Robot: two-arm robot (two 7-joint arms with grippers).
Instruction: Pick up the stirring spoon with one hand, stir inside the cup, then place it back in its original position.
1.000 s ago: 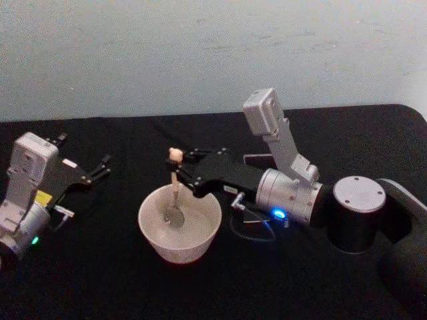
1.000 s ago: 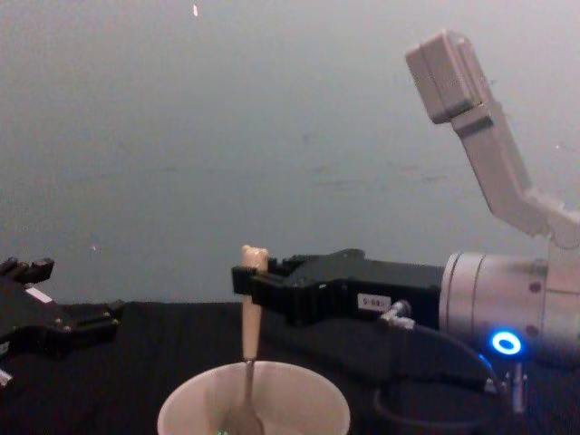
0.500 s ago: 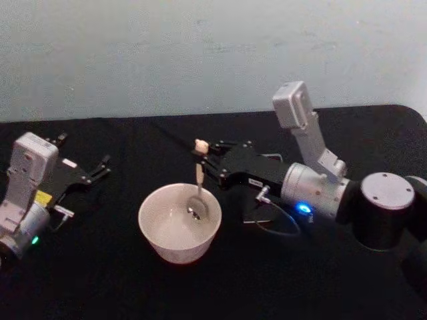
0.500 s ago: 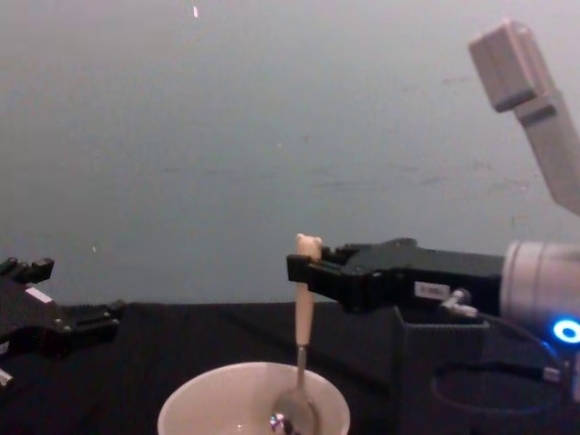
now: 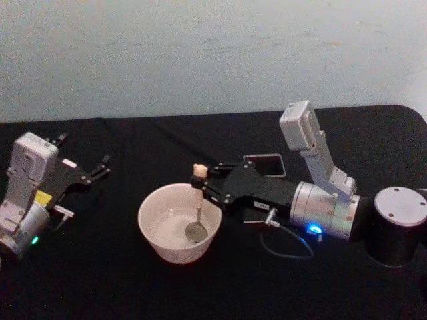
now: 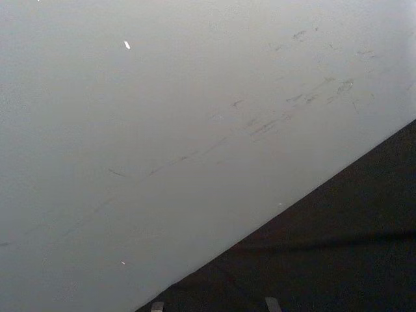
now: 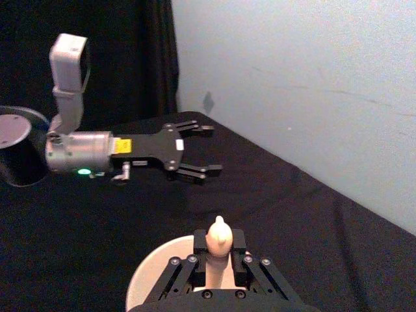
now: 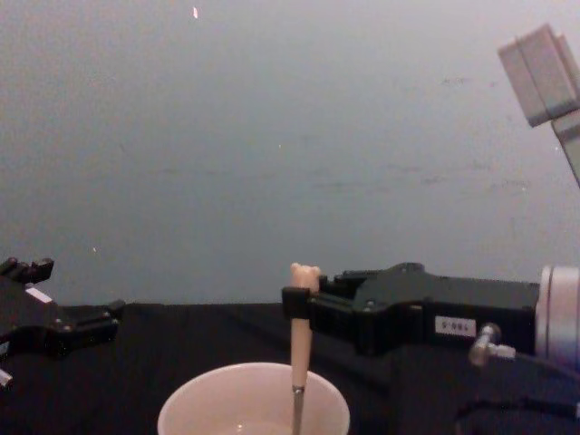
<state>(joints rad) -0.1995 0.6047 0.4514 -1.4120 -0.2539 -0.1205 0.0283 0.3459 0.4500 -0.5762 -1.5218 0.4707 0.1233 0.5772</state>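
Stirring: right gripper (image 5: 202, 185) pinches the stirring spoon (image 5: 198, 207) high on its beige handle, bowl inside the cup (image 5: 160, 247); likely light, stiff, slippery. Left gripper (image 5: 101, 168) parked leftward, fingers spread.

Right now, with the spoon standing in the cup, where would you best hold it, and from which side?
Grip the cream handle just under its knob, coming level from the robot's right, as the right gripper does. The spoon stands nearly upright, its handle thickest there and clear above the cup; the stem is thin and inside the rim.
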